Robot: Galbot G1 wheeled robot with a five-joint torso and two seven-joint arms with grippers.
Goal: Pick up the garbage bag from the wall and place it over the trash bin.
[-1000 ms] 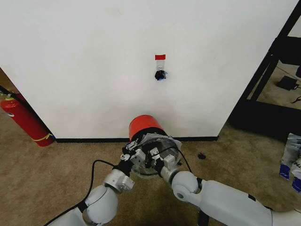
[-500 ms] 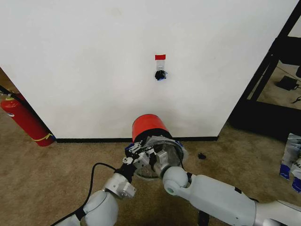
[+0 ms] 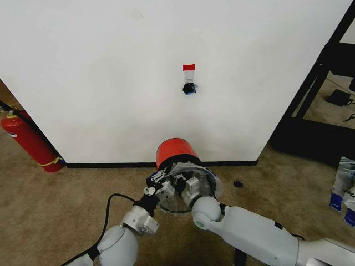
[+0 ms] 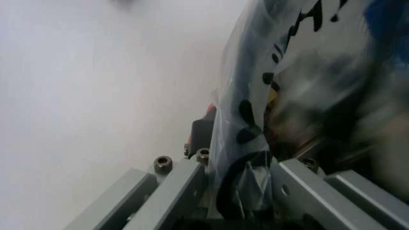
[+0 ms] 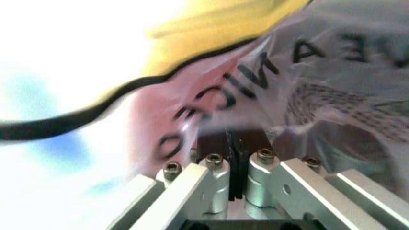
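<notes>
The trash bin [image 3: 176, 152] stands on the carpet against the wall [image 3: 111, 66], its red base toward the baseboard and its dark mouth tipped toward me. The garbage bag [image 3: 206, 178], thin translucent film with black lettering and a yellow patch [image 5: 211, 21], is spread around the bin's mouth. My left gripper [image 3: 157, 187] sits at the mouth's left side with bag film [image 4: 246, 143] caught between its fingers. My right gripper [image 3: 190, 188] is at the middle of the mouth, its black pads [image 5: 232, 163] pressed together on the film. On the wall above, the red tape strip [image 3: 189, 67] and black hook [image 3: 189, 88] are bare.
A red fire extinguisher [image 3: 29, 141] leans at the wall's left end. A black shelf frame [image 3: 321, 83] stands to the right of the wall. White-and-blue packages [image 3: 344, 188] lie at the right edge. A small black object [image 3: 238, 183] lies on the carpet near the bin.
My right arm has swung left and forward, bringing its gripper over the bin's mouth. The bin and bag have shifted slightly right and toward me.
</notes>
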